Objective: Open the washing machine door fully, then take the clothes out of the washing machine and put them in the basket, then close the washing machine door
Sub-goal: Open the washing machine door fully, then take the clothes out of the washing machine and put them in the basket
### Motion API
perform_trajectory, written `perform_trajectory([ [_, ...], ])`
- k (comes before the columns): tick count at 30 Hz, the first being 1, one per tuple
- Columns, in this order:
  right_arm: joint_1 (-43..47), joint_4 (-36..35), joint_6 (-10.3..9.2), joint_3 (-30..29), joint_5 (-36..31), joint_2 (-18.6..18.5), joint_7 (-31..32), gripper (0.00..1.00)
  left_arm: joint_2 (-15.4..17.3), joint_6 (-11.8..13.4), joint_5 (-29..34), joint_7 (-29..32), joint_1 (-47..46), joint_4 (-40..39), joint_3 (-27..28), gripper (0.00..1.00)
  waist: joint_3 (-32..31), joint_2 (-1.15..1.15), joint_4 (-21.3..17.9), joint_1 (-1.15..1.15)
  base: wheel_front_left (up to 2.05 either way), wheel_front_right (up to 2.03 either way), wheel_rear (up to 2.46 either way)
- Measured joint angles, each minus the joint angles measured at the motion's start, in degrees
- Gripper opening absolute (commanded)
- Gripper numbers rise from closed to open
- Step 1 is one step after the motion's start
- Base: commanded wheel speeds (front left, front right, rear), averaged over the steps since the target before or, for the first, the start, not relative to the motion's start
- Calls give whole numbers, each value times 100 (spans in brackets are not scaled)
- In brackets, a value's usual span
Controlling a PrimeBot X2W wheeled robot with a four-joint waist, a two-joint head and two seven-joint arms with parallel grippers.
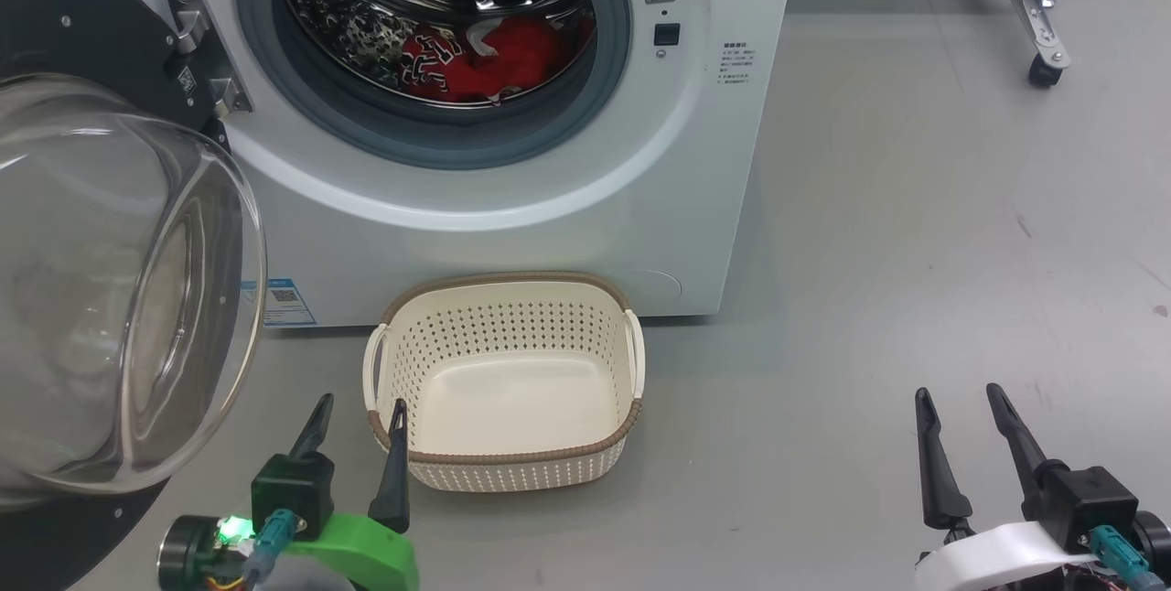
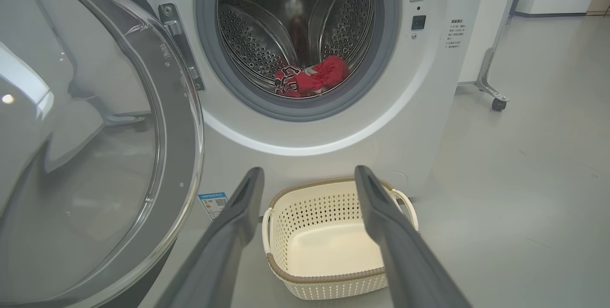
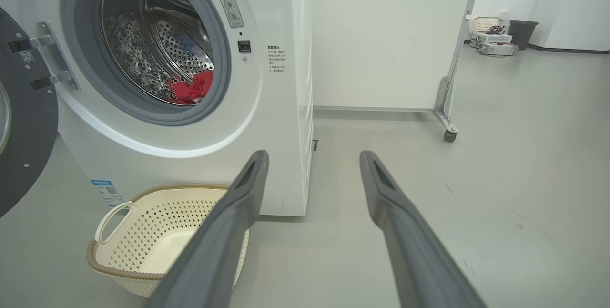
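Well above the grey floor (image 1: 915, 252) in front of the washing machine (image 1: 567, 225), the left gripper (image 1: 361, 401) and the right gripper (image 1: 958, 391) both hang with their dark fingers spread wide and nothing between them. One left finger crosses the near left corner of the basket (image 1: 512, 474) in the head view; it does not touch. The right gripper is well apart, off to the basket's right. The cream basket stands empty on the floor, just beside the machine's base and below the drum opening. The clothes (image 1: 499, 60), red with white and dark lettering, lie bunched at the bottom of the steel drum (image 1: 366, 15). The washing machine door (image 1: 119, 298) is swung out on its hinge at the machine's left, its clear glass bowl bulging towards the head camera. A blue label sticker (image 1: 279, 301) marks the machine's lower front.
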Motion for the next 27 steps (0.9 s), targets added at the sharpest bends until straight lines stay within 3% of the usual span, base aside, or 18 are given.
perform_trajectory([
  [27,65,-19,0,-15,1,3,0,100,0,51,5,93,29,-189,-141,100,-25,0,-18,0,9,-13,4],
])
